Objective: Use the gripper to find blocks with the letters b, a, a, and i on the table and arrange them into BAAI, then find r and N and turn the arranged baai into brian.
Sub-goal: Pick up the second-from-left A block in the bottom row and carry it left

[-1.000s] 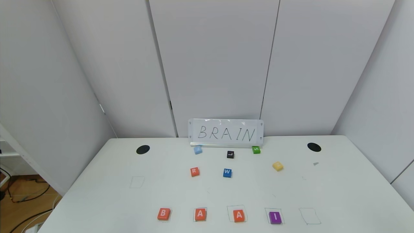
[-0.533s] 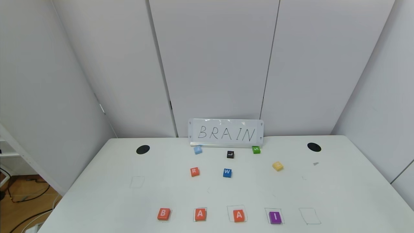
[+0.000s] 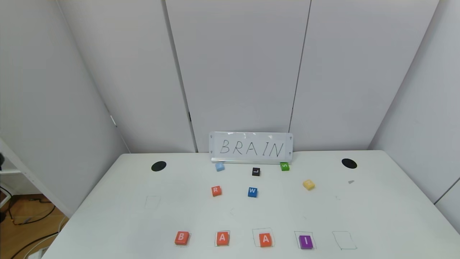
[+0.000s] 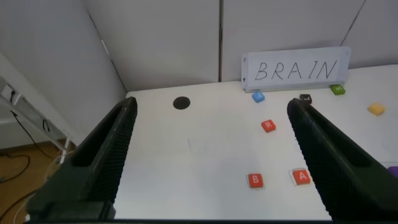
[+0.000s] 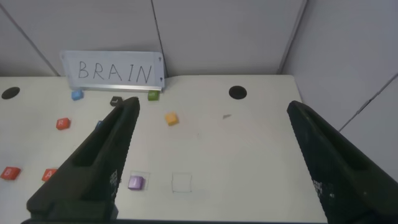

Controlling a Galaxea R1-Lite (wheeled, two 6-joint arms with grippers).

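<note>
Four blocks lie in a row along the near edge of the white table (image 3: 377, 216): orange B (image 3: 182, 237), orange A (image 3: 222, 238), orange A (image 3: 265, 239) and purple I (image 3: 306, 241). The orange r tile (image 3: 216, 191) lies behind them, left of centre. The pale-yellow N tile (image 3: 308, 185) lies at the right back. Neither gripper shows in the head view. My left gripper (image 4: 211, 155) is open and empty, high above the table's left side, with B (image 4: 255, 180) and r (image 4: 268, 126) below. My right gripper (image 5: 208, 155) is open and empty, high above the right side, with N (image 5: 171, 118) below.
A sign reading BRAIN (image 3: 251, 148) stands at the table's back. Before it lie a light-blue tile (image 3: 220, 167), a black L tile (image 3: 256, 171), a green S tile (image 3: 284, 166) and a blue W tile (image 3: 252, 192). A pencilled square outline (image 3: 344, 240) is right of I.
</note>
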